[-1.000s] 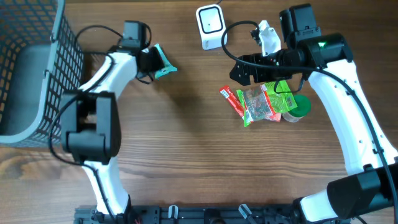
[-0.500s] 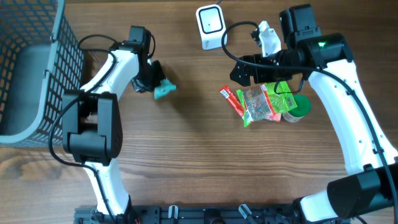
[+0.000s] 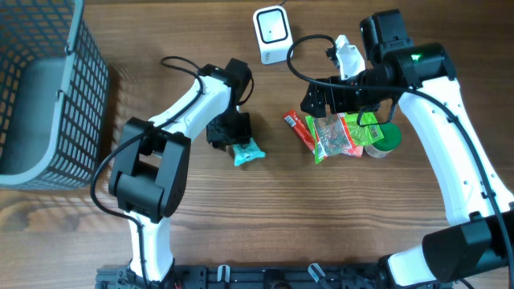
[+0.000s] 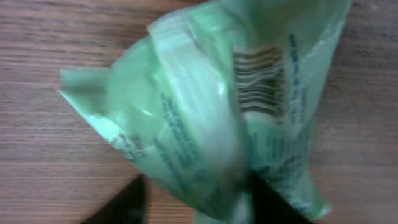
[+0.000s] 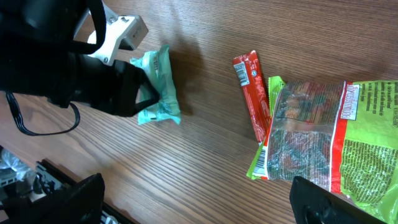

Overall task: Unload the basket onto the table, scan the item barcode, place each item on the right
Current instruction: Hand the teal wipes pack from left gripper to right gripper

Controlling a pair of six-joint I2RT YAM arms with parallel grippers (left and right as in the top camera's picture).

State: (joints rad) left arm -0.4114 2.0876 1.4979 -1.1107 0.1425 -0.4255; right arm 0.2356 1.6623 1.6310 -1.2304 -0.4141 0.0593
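The item, a teal snack packet (image 3: 248, 152), lies on the wood near the table's middle. In the left wrist view the packet (image 4: 205, 106) fills the picture with its barcode (image 4: 261, 81) facing up. My left gripper (image 3: 234, 140) stands over it, open. Its two dark fingertips (image 4: 127, 202) straddle the packet's near end, and wood shows between one finger and the wrapper. The right wrist view shows the same packet (image 5: 158, 87) under the left gripper (image 5: 134, 93). My right gripper (image 3: 321, 96) hovers wide open and empty above the table. The white scanner (image 3: 271, 34) stands at the back.
A red stick packet (image 3: 299, 128), a green-and-red snack bag (image 3: 337, 132) and a green round tub (image 3: 387, 138) lie under the right arm. A grey wire basket (image 3: 40, 96) fills the far left. Cables run by the scanner.
My left arm has swung from beside the basket to the table's middle with the teal packet. Its jaws are as far open as before and the packet now rests on the wood. The right arm has barely shifted.
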